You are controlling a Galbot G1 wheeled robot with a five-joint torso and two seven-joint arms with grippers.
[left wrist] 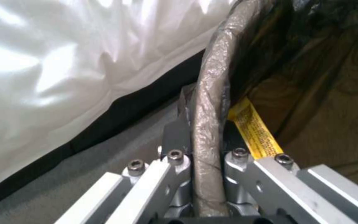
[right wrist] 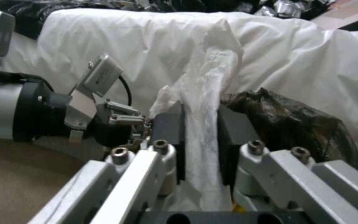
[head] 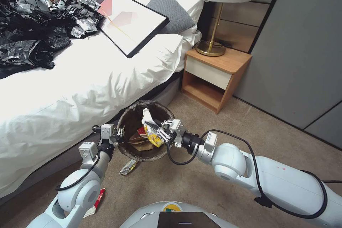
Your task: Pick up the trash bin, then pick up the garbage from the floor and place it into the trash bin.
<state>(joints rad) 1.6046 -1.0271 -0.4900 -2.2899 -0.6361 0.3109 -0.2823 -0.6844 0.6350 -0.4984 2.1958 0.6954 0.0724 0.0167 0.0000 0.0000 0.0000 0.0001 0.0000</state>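
Trash bin [head: 144, 131] hangs clamped at its rim by the left tool [head: 115, 136]; right tool [head: 161, 130], directly over its mouth, pinches white tissue [head: 146, 115].

White rounded arms, black cables, silver screwed jaws

A: Any readable text?

B: None legible. The yellow wrapper [left wrist: 254, 132] inside the trash bin [left wrist: 212, 93] carries rows of small dark print, too blurred to read.

A: Anything on the floor?

B: The red-and-white packet [head: 97, 201] beside the left arm has white marks on red, can't make them out. The round yellow sticker [head: 172, 207] on the robot's torso shows a mark, also unreadable.
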